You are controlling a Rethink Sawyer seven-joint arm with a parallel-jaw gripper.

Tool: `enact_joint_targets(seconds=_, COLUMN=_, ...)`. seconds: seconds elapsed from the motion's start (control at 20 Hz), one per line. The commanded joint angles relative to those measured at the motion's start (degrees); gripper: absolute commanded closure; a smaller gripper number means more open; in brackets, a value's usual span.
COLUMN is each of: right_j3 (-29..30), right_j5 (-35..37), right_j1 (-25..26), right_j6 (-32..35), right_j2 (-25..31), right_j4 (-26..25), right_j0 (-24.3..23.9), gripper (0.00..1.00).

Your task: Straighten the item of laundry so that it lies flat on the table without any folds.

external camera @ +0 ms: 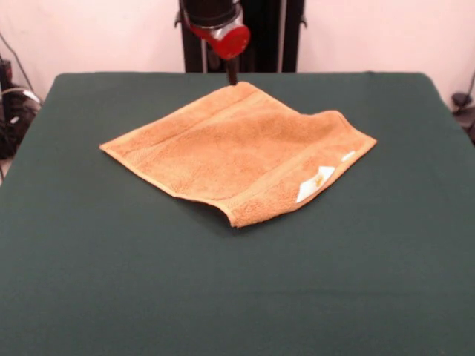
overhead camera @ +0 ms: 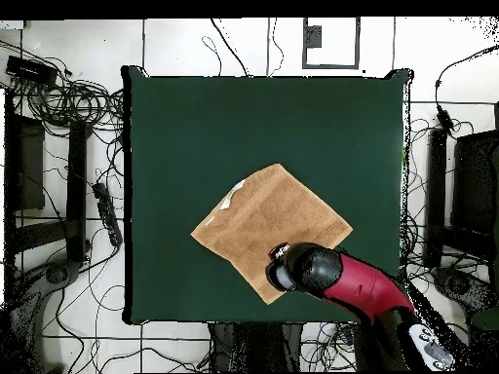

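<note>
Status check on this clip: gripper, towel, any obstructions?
Gripper above towel's far corner, grip state unclear. Towel spread diamond-wise on table, near corner slightly lifted, white tag showing. Nothing else on the table.

Orange-tan terry towel (external camera: 237,148) spread diamond-wise, white tag up, on green table (external camera: 237,297)

A broad rectangular surface (external camera: 89,282) topped in dark green felt carries one thing: a small square orange-tan terry towel (external camera: 237,148), spread almost flat, its far corner directly beneath the end effector (external camera: 232,74), its white tag (external camera: 315,183) well away from it.
</note>
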Motion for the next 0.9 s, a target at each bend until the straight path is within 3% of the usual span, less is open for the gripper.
enact_joint_targets(seconds=0.05, right_j3=3.9, right_j5=-7.1, right_j1=6.4, right_j6=5.9, right_j2=0.2, right_j4=0.1, right_j0=-2.1, gripper=0.0)
enact_joint_targets(seconds=0.6, right_j3=7.6, right_j5=-13.2, right_j1=9.1, right_j6=8.0, right_j2=3.9, right_j4=2.8, right_j0=-4.3, gripper=0.0)
enact_joint_targets(seconds=0.9, right_j3=9.1, right_j5=-16.4, right_j1=10.0, right_j6=10.8, right_j2=6.0, right_j4=5.3, right_j0=-3.1, gripper=0.0)
